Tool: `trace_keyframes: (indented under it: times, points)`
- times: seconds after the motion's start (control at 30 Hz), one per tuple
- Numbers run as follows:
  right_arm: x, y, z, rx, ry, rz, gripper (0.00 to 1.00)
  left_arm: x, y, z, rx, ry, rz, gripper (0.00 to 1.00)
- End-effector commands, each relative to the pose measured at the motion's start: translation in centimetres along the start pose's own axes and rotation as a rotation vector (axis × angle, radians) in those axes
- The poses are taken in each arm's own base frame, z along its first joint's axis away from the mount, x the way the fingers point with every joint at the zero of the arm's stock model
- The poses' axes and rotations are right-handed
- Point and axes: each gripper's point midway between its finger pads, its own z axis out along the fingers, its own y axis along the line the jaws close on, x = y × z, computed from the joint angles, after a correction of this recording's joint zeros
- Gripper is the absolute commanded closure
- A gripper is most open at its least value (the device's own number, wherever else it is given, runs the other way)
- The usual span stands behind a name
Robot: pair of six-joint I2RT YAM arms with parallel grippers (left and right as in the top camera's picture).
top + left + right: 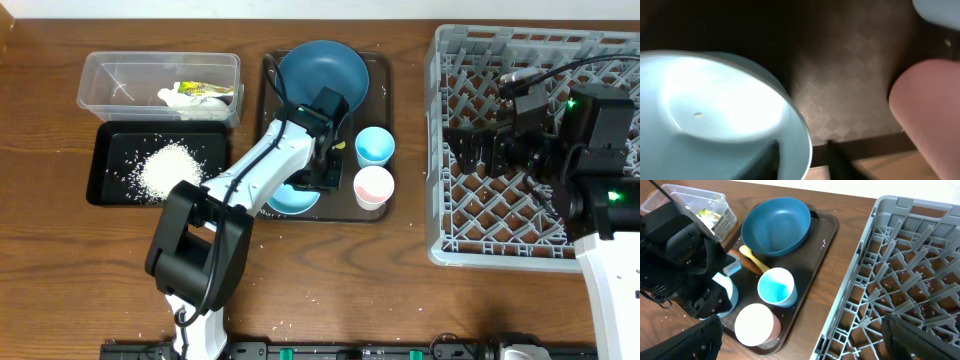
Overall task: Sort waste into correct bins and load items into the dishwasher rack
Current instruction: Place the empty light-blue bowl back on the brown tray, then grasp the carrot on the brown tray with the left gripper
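While the left hand (320,176) hangs low over the brown serving tray (337,209), I see its fingers (839,161) apart, one on each side of the rim of the small light blue bowl (715,100). A dark gap shows on the outer side, so it is not clamped on anything. That bowl sits at the tray's near edge, partly under the arm. Beside it on the same tray stands the pink cup (373,187), with the light blue cup (374,147) just behind it. The big dark blue bowl (322,72) fills the far end, and the pale yellow spoon (751,257) lies between that bowl and the cups. My right hand (478,150) hovers over the grey rack (452,250), fingers spread wide and holding nothing. Left of the serving tray, the clear tub (100,70) holds the crumpled paper (172,97) and the yellow-green wrapper (205,92). Just in front of it the black tray (110,185) holds the rice heap (170,170), and loose grains dot the desk (60,270)
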Motion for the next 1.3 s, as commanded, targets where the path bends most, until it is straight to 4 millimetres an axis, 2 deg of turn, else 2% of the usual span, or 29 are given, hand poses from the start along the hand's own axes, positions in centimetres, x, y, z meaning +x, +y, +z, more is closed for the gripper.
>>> trace_keyframes:
  times: [0.0, 0.13, 0.3, 0.5, 0.7, 0.83, 1.03, 1.27]
  points:
    - [-0.6, 0.9, 0.0, -0.021, -0.008, -0.011, 0.01, -0.6, 0.0, -0.8, -0.008, -0.028, -0.009, 0.58]
    - [-0.5, 0.9, 0.0, -0.021, -0.007, -0.011, 0.01, -1.9, -0.6, -2.8, 0.013, -0.082, -0.005, 0.45]
    - [-0.5, 0.9, 0.0, -0.021, -0.006, -0.01, 0.01, -4.6, -1.0, -5.0, 0.038, -0.184, -0.013, 0.43]
    - [-0.4, 0.8, 0.1, -0.021, -0.002, -0.008, 0.01, -7.5, 2.5, -5.7, -0.078, -0.314, -0.186, 0.41]
    - [-0.4, 0.8, 0.1, -0.021, -0.002, -0.008, 0.01, -9.6, 4.5, -6.4, -0.165, -0.425, -0.218, 0.41]
    - [-0.4, 0.8, 0.1, -0.021, -0.001, -0.008, 0.01, -10.2, 4.6, -6.0, -0.158, -0.458, -0.262, 0.41]
    - [-0.4, 0.8, 0.1, -0.022, 0.0, -0.007, 0.01, -10.0, 6.1, -4.6, -0.189, -0.47, -0.473, 0.42]
    - [-0.2, 0.8, 0.1, -0.022, 0.006, -0.004, 0.01, -10.1, 7.7, -1.4, -0.197, -0.435, -0.67, 0.43]
